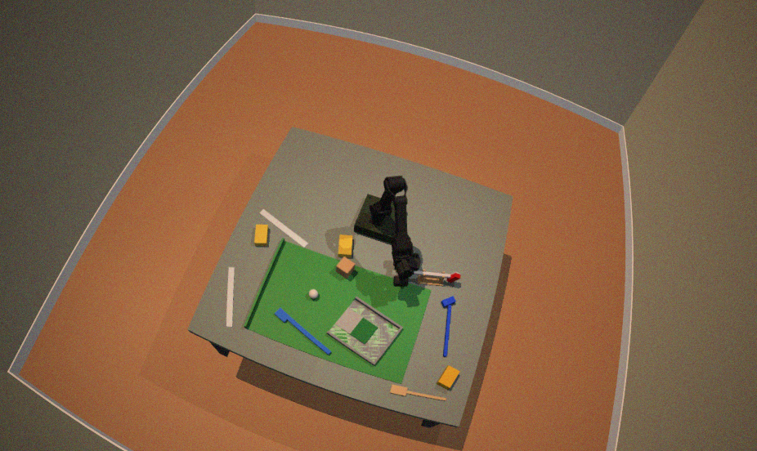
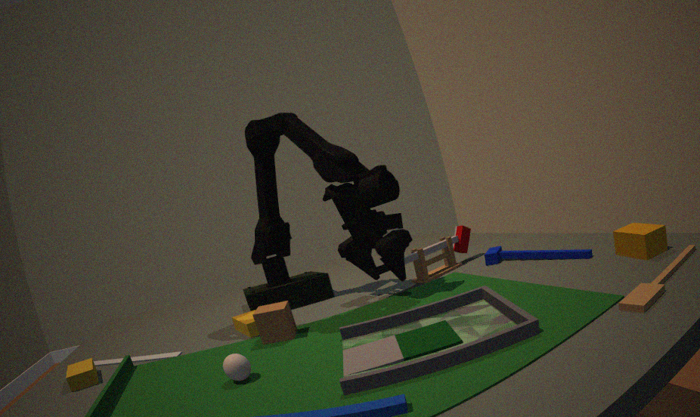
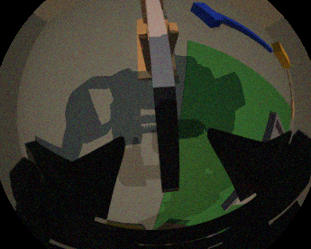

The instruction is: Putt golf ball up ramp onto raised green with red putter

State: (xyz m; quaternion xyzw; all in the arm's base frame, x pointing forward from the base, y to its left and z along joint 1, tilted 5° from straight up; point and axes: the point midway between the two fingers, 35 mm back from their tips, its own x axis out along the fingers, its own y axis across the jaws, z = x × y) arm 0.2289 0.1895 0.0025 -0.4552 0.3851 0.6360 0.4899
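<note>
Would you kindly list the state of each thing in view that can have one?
tool: open, holding nothing, its fingers either side of the putter's dark grip.
red putter: resting tilted on its wooden stand, head raised.
golf ball: at rest on the green mat, short of the ramp.
raised green: nothing on it.
</note>
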